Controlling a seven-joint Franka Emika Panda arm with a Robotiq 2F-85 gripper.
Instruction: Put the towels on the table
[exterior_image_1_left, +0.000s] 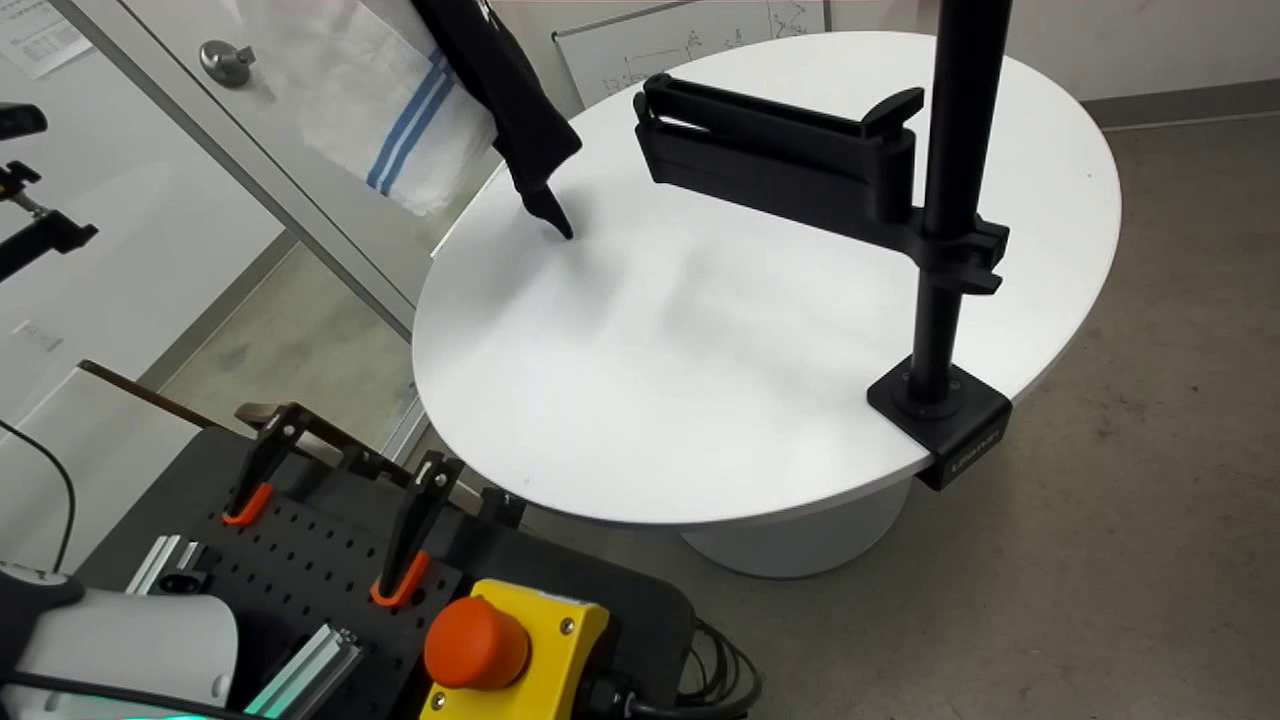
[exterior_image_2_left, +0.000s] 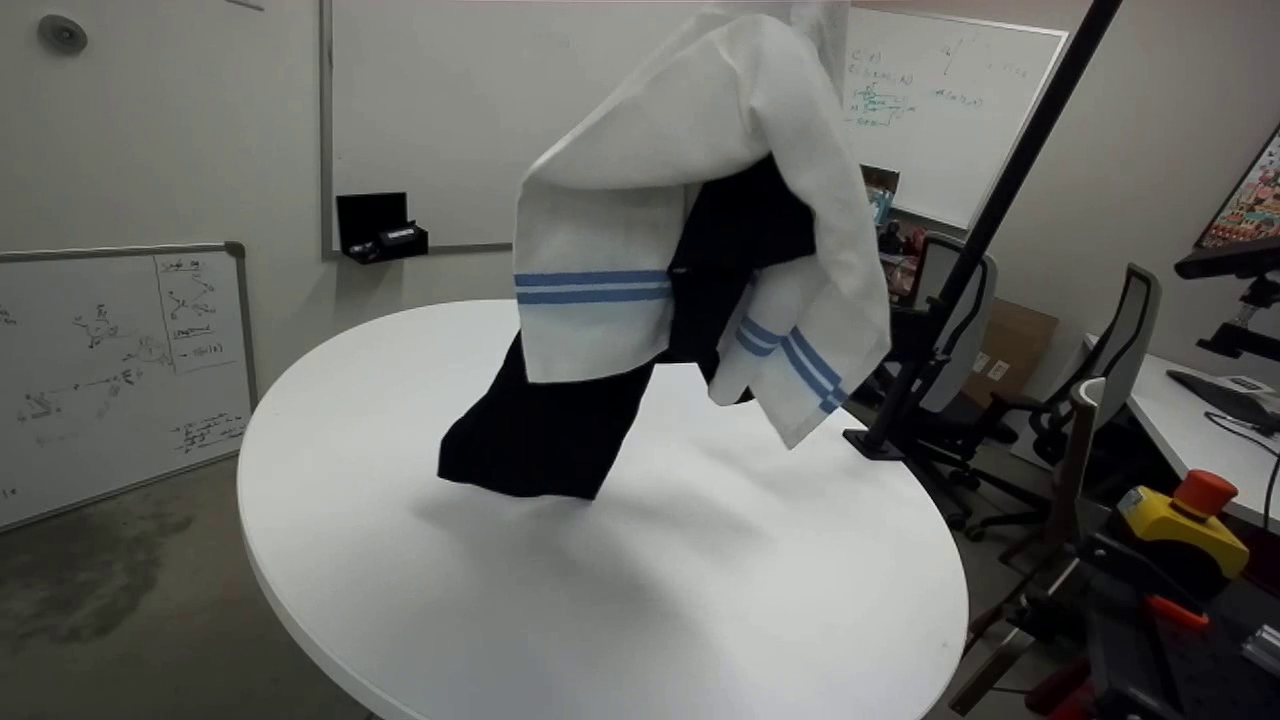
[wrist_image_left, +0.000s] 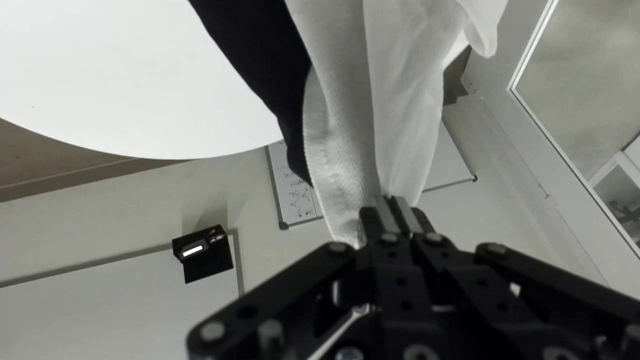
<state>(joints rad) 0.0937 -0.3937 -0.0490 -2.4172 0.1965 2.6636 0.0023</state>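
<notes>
The white towel with blue stripes hangs bunched in both exterior views (exterior_image_1_left: 350, 110) (exterior_image_2_left: 640, 170). The black towel hangs with it, partly covered by the white one, in both exterior views (exterior_image_1_left: 530, 120) (exterior_image_2_left: 550, 430). Its lower end is close over the round white table (exterior_image_1_left: 650, 400) (exterior_image_2_left: 760, 620); I cannot tell whether it touches. It looks plain black. In the wrist view my gripper (wrist_image_left: 390, 198) is shut on the white towel (wrist_image_left: 345, 135); the black towel (wrist_image_left: 260, 55) hangs beside it. Whether the fingers also pinch the black towel is hidden. The gripper is outside both exterior views.
A black clamp stand (exterior_image_1_left: 950, 190) with a folded arm (exterior_image_1_left: 780, 160) is fixed to the table's edge; its pole also shows in an exterior view (exterior_image_2_left: 990, 240). A black bench with a yellow emergency-stop box (exterior_image_1_left: 560, 640) stands beside the table. A door and whiteboards line the walls.
</notes>
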